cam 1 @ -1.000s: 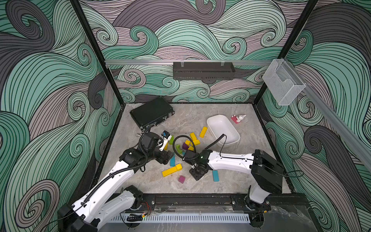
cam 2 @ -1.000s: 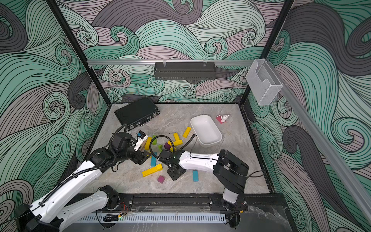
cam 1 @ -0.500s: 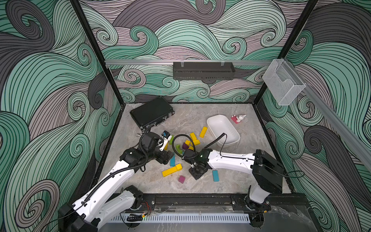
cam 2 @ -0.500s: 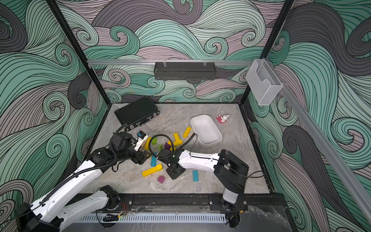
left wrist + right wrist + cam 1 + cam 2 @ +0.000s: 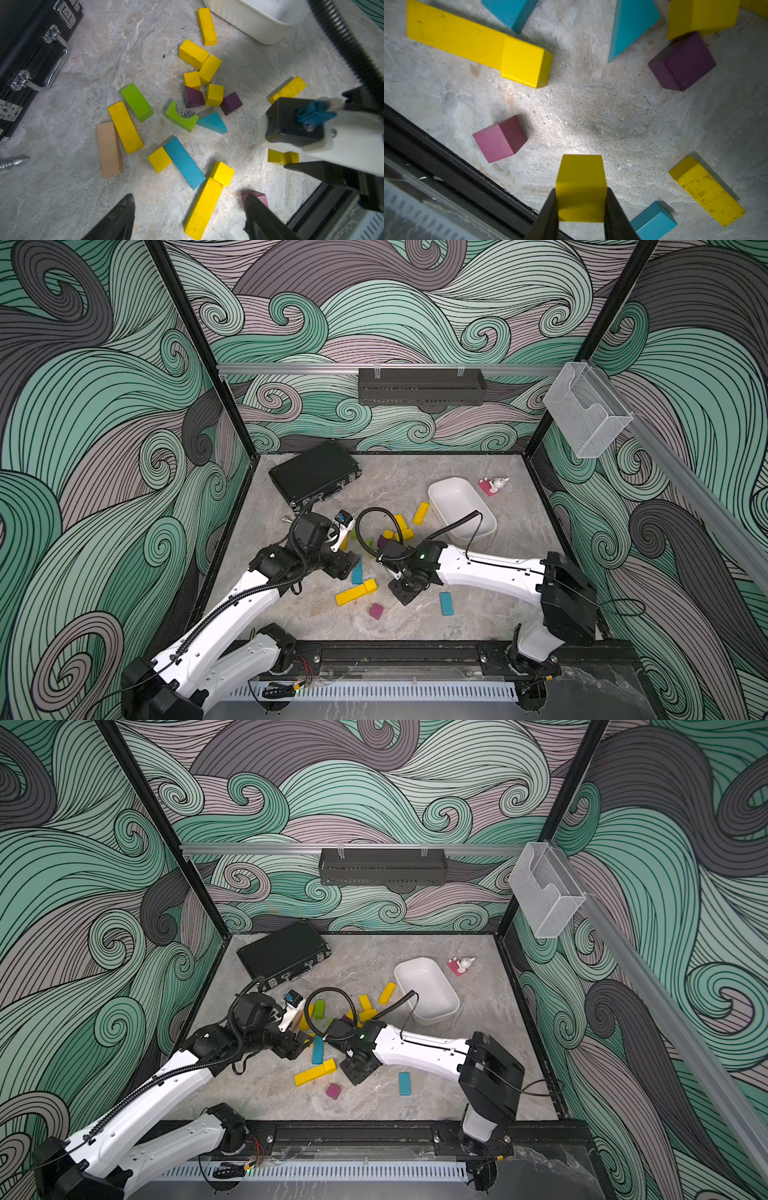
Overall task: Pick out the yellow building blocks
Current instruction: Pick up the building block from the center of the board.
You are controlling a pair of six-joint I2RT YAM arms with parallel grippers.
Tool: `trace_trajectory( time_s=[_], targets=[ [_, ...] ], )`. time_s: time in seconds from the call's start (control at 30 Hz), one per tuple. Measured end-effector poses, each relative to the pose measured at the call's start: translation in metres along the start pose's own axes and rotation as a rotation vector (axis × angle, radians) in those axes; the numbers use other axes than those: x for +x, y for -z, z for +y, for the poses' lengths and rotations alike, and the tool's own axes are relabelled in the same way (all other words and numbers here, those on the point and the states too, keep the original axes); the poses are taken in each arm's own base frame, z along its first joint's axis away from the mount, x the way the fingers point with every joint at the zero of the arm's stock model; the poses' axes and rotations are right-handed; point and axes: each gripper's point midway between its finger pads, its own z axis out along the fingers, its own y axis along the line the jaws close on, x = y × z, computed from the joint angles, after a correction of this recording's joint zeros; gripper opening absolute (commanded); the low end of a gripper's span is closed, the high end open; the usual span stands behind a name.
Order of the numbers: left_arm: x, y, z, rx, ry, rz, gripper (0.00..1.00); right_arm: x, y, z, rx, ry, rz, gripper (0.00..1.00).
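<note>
- Right claw [image 5: 581, 207] is clamped on a small yellow cube [image 5: 581, 187], fingers tight vs. both its sides, above the table [image 5: 591, 116].
- In both top views the right claw sits low near the table's front-middle, just right of the long yellow bar [image 5: 351, 595].
- Left claw [image 5: 189, 216]: jaws part-way apart, nothing between them, hovering over the block scatter; long yellow bar w/ a yellow cube [image 5: 222, 173] touching its end lies just beyond the fingertips.
- Rest of the yellow building blocks are loose on the table: a cluster of four [image 5: 204, 70] mid-table, touching each other & two dark purple blocks [image 5: 193, 96].
- One yellow bar [image 5: 206, 26] lies just beside the white tub [image 5: 259, 31], not in it; tub looks bare inside.
- Another yellow bar [image 5: 124, 126] lies betw. a lime-green block [image 5: 137, 101] and a tan bar [image 5: 109, 148], touching both.
- Small yellow cube [image 5: 160, 159] touches a teal bar [image 5: 184, 162].
- One more yellow bar [image 5: 707, 190] lies close to the right claw, w/ a teal block [image 5: 654, 222] beside it.
- Pink cube [image 5: 500, 138] sits alone near the front rail.
- Black case [image 5: 316, 475] at back left, closed.
</note>
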Motion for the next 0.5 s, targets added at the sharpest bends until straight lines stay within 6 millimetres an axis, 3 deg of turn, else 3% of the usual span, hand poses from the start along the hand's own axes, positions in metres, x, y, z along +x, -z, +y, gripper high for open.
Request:
trace_trajectory(
  time_s=[0.3, 0.5],
  targets=[
    [-0.013, 0.0, 0.001, -0.006, 0.019, -0.014, 0.82, -0.019, 0.042, -0.028, -0.008, -0.056, -0.087, 0.0],
    [-0.038, -0.005, 0.001, -0.002, 0.019, -0.047, 0.82, -0.025, 0.066, -0.069, 0.008, -0.171, -0.138, 0.0]
  ],
)
